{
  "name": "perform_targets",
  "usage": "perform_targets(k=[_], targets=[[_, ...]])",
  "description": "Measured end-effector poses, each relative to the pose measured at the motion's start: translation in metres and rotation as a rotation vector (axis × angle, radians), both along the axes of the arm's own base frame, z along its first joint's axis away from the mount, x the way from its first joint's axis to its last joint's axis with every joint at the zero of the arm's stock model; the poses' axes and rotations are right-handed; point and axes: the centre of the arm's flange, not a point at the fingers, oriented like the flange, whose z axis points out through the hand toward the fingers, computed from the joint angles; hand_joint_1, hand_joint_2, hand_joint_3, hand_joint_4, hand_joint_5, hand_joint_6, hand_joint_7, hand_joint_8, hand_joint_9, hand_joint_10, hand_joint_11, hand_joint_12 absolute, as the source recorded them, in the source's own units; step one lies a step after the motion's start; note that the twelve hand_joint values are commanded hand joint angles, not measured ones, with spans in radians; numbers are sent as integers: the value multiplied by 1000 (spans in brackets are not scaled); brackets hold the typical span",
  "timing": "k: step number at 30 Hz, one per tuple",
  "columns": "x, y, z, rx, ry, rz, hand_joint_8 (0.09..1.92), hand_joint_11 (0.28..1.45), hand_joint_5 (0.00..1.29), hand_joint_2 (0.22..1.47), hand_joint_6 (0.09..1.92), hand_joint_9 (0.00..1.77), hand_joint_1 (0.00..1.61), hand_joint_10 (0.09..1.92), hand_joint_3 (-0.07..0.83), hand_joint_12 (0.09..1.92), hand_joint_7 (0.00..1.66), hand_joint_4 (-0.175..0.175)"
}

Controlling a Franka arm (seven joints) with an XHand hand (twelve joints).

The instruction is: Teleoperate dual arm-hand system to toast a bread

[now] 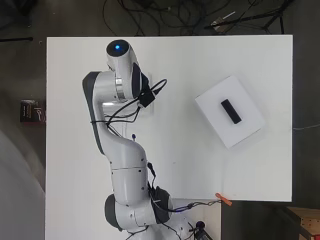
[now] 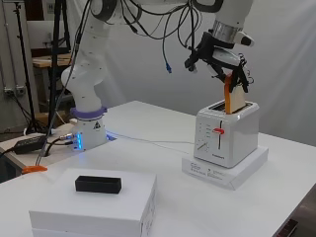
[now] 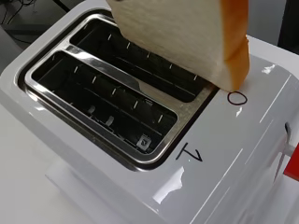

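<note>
Black-and-white robot hand (image 2: 219, 61) grasping bread slice (image 2: 236, 96); toaster (image 3: 140, 154) slots clearest at wrist

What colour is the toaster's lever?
Red lever on the white toaster, clearest in the side view.

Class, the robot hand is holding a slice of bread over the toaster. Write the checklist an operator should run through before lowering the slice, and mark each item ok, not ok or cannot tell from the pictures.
1. Hand curled round the bread slice: ok.
2. Both slots empty of anything: ok in the wrist view; the nearer slot shows only bare wire guides.
3. Slice lined up with the farther slot: not ok, it hangs tilted with its lower corner past the slot's end.
4. Red lever raised: ok.
5. Toaster seated squarely on its white box: ok.
6. Toaster plugged in: cannot tell.
</note>
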Motion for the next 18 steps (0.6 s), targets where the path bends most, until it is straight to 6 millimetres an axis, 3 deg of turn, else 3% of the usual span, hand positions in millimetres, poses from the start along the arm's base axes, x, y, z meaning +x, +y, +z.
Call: perform_targets(k=[7,13,18], targets=[[-2,23,-4,-25,-20,85,955,863,662,1182,1318,1411,1227,87,-1,87,1066,-175],[-3,34,12,-33,-49,108,963,887,662,1182,1311,1428,1227,87,0,87,1064,-175],[-5,38,-2,-22,-19,104,948,845,651,1185,1344,1410,1225,87,0,87,1063,-175]])
